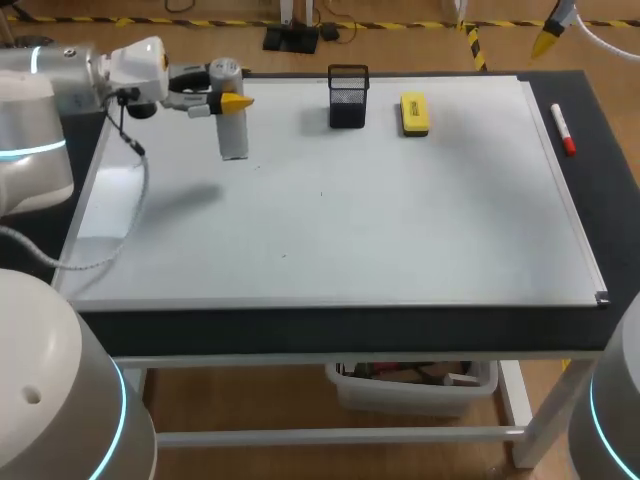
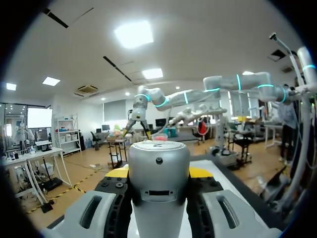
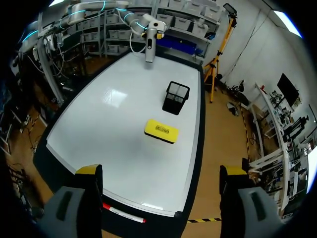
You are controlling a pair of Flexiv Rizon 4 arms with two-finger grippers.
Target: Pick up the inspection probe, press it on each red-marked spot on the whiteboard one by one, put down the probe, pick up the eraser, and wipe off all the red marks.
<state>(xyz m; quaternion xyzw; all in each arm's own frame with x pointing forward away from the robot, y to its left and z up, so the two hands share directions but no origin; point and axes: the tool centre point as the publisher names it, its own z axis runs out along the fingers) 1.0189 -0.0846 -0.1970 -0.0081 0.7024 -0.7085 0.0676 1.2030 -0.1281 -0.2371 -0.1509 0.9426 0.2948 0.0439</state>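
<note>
My left gripper (image 1: 232,101) hangs over the far left of the whiteboard (image 1: 330,200), shut on the grey-white cylindrical probe (image 1: 232,128). The probe stands upright with its lower end well above the board. In the left wrist view the probe (image 2: 158,163) fills the gap between the yellow-tipped fingers of the left gripper (image 2: 158,172). The yellow eraser (image 1: 414,113) lies at the board's far side, right of centre. My right gripper (image 3: 161,171) is open and empty, high over the table's right edge; the eraser (image 3: 161,130) lies ahead of it. I see no red marks on the board.
A black mesh pen cup (image 1: 347,97) stands left of the eraser, also seen as the cup (image 3: 176,97) beyond the eraser. A red-capped marker (image 1: 563,129) lies on the dark table strip right of the board, under the right gripper as the marker (image 3: 124,213).
</note>
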